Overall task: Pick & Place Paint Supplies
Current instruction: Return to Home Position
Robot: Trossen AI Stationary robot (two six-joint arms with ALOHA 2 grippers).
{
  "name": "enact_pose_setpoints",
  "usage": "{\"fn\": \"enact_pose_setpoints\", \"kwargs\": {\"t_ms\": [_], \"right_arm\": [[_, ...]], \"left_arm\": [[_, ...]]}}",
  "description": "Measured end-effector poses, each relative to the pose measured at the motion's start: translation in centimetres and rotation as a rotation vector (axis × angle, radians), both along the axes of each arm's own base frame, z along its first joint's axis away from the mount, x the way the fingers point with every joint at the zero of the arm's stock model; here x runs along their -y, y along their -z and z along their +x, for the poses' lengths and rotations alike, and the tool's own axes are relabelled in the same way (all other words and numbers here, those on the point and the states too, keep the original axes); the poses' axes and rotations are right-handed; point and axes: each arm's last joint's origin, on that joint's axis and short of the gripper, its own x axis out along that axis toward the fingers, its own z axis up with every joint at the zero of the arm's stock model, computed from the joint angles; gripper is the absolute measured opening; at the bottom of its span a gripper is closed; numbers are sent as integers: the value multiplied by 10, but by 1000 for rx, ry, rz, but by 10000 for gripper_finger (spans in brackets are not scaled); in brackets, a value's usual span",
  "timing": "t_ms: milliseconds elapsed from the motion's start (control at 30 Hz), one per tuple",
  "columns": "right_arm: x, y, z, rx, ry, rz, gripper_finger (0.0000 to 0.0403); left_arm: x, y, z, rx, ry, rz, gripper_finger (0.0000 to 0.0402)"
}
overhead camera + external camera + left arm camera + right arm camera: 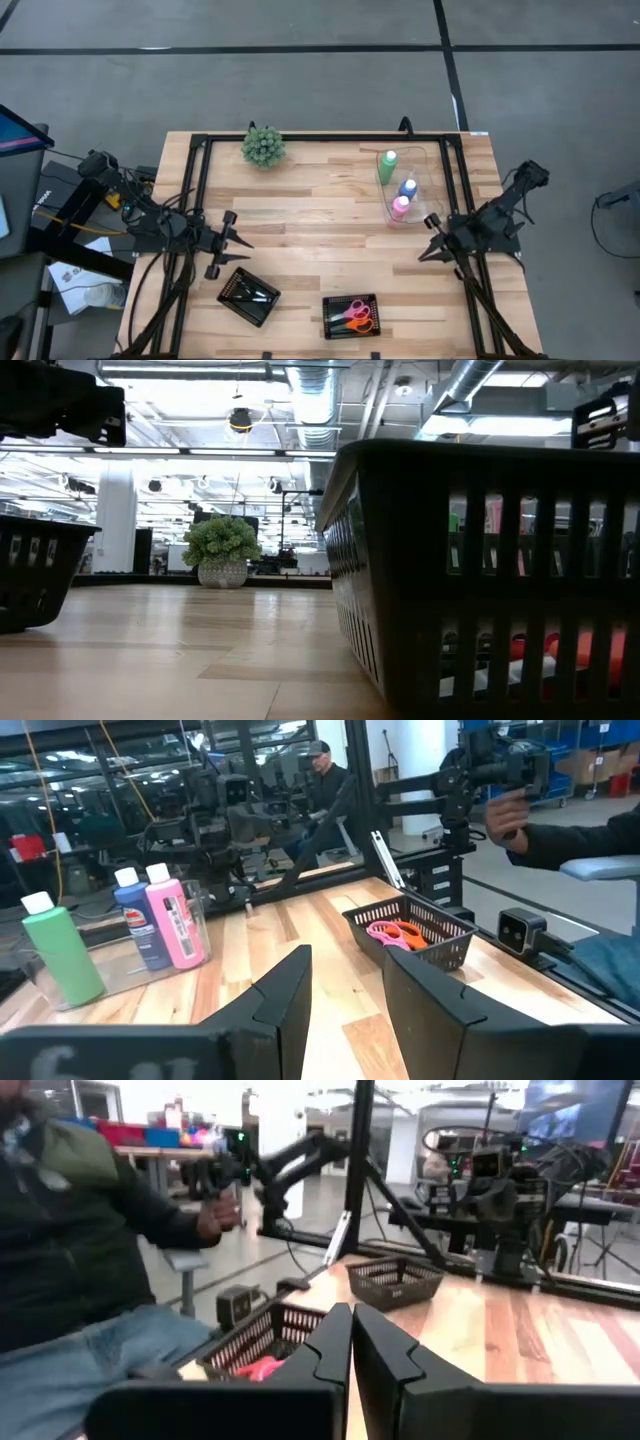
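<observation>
Green [387, 166], blue [407, 187] and pink [400, 207] bottles with white caps stand upright in a clear tray [428, 190] on the table's right half. Pink and orange scissors [357, 316] lie in a black basket near the front edge, and dark brushes [250, 294] lie in another basket to its left. My left gripper [240, 241] hovers open at the table's left, pointing right; the left wrist view shows the bottles [160, 925] and scissors [397, 932] ahead of it. My right gripper [424, 250] is shut, just in front of the clear tray, pointing left.
A bushy green plant ball [263, 147] stands near the far edge. A black metal frame [300, 138] borders the table. A person sits at the table's front side, one hand [510, 815] on a control handle. Bare wood lies between the two grippers [330, 235].
</observation>
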Motion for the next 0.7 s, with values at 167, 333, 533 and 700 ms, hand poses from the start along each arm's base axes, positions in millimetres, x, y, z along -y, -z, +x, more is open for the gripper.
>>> {"fn": "enact_pose_setpoints", "kwargs": {"t_ms": [167, 333, 533, 700], "right_arm": [[1, -1, 0, -19, -1, 32, 4], [3, 1, 3, -68, 68, 97, 4], [12, 2, 10, -55, 232, 37, 4], [24, 2, 15, -43, 367, 10, 4]], "left_arm": [[-1, 0, 1, 4, -10, -1, 117], [-1, -1, 1, 12, -10, -8, 117], [-9, 2, 6, -17, -225, -24, 117], [-24, 3, 15, -13, -378, -6, 117]]}}
